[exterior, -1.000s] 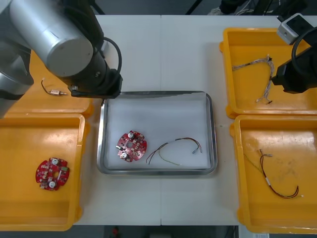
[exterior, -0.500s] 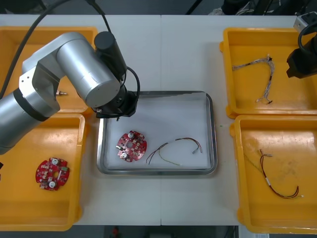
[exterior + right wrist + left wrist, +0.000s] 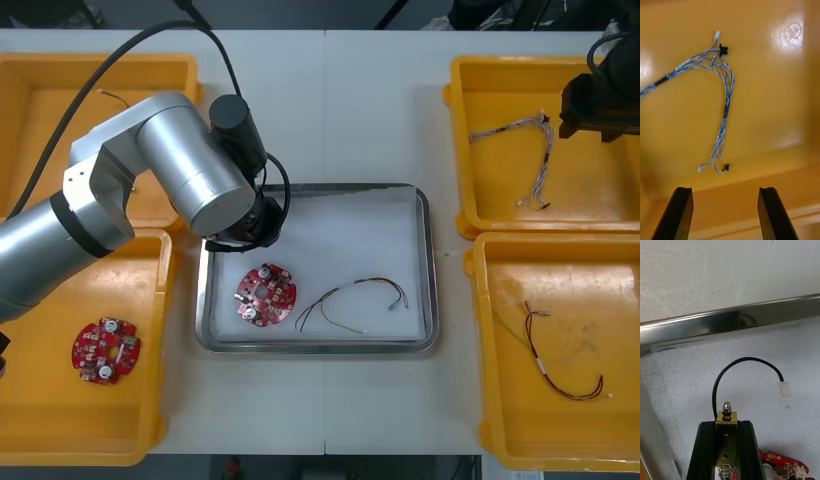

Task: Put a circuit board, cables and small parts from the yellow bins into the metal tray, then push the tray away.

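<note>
My left gripper (image 3: 726, 423) is shut on a small metal part (image 3: 726, 418) with a black cable (image 3: 741, 363) looping off it to a white plug. It hangs just over the white inside of the metal tray (image 3: 733, 320), near its far left corner. From the front, the left gripper (image 3: 243, 228) sits under the arm's wrist. A red circuit board (image 3: 265, 294) and a red and yellow cable (image 3: 352, 298) lie in the tray (image 3: 432, 270). My right gripper (image 3: 725, 195) is open above the twisted blue and white cable (image 3: 724, 86); from the front it (image 3: 597, 105) is over the far right bin.
A second circuit board (image 3: 105, 349) lies in the near left yellow bin. The near right bin holds a red and yellow cable (image 3: 560, 360). The blue and white cable (image 3: 530, 150) lies in the far right bin. The left arm's silver link covers part of the far left bin (image 3: 60, 90).
The left arm has come down at the tray's far left corner. The right gripper has moved farther away over the far right bin.
</note>
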`<state>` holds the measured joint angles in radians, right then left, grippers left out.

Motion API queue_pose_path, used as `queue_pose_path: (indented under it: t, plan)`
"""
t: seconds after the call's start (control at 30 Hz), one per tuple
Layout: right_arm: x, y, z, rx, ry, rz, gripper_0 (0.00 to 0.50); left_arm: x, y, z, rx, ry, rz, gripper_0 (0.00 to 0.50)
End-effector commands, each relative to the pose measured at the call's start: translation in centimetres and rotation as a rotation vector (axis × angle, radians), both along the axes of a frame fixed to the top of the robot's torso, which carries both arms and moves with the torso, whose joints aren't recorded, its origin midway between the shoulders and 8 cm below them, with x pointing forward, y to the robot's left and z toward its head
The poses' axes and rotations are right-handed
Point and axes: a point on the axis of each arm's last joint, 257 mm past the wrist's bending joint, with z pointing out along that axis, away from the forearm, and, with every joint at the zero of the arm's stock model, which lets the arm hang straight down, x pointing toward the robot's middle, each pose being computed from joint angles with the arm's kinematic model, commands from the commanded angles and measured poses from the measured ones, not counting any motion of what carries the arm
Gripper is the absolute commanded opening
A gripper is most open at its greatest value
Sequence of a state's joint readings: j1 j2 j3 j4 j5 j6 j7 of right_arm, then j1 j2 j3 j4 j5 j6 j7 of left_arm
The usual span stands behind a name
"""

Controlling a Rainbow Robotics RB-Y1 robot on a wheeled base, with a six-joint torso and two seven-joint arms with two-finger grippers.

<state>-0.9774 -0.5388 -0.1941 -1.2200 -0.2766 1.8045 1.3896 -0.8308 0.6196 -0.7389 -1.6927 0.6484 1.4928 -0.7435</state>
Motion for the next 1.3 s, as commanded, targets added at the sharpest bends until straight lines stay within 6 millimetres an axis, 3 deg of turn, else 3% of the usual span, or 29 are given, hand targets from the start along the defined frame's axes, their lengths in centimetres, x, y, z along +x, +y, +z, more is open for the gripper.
queue_pose_path:
  t: [0.03,0.07,0.1,0.13,0.17,0.2,0.47,0.7,1.0,1.3]
  plan:
    - [3.3,1.0,3.6,0.053,-0.107,-0.049,0.5,-0.4,-1.4,-0.5,-0.029,-0.003,0.018,0.001]
    - [3.6,1.0,3.7,0.055,-0.114,-0.052,0.5,-0.4,-1.3,-0.5,-0.026,-0.004,0.018,0.005]
    - [4.1,0.9,3.8,0.059,-0.124,-0.058,0.5,-0.3,-1.2,-0.5,-0.025,-0.007,0.02,0.063]
    - [4.5,0.8,3.8,0.064,-0.132,-0.064,0.5,-0.2,-1.2,-0.5,-0.025,-0.009,0.022,0.25]
    - [4.6,0.7,3.6,0.068,-0.133,-0.069,0.5,-0.2,-1.2,-0.5,-0.024,-0.01,0.022,0.333]
    - [4.9,0.5,3.5,0.08,-0.14,-0.077,0.5,-0.2,-1.2,-0.4,-0.025,-0.012,0.023,0.5]
    - [6.7,-0.7,0.7,0.093,-0.159,-0.106,0.5,-0.3,-1.7,0.1,-0.035,-0.023,0.016,0.5]
    - [7.0,-0.7,-2.4,0.106,-0.129,-0.118,0.5,-0.5,-1.7,1.6,-0.045,-0.034,0.028,0.5]
    - [7.4,-0.2,-5.4,0.119,-0.115,-0.13,0.5,-1.4,0.1,6.5,-0.051,-0.049,0.094,0.5]
    - [7.1,0.1,-7.7,0.115,-0.089,-0.131,0.5,-1.0,4.6,12.1,-0.081,-0.07,0.217,0.5]
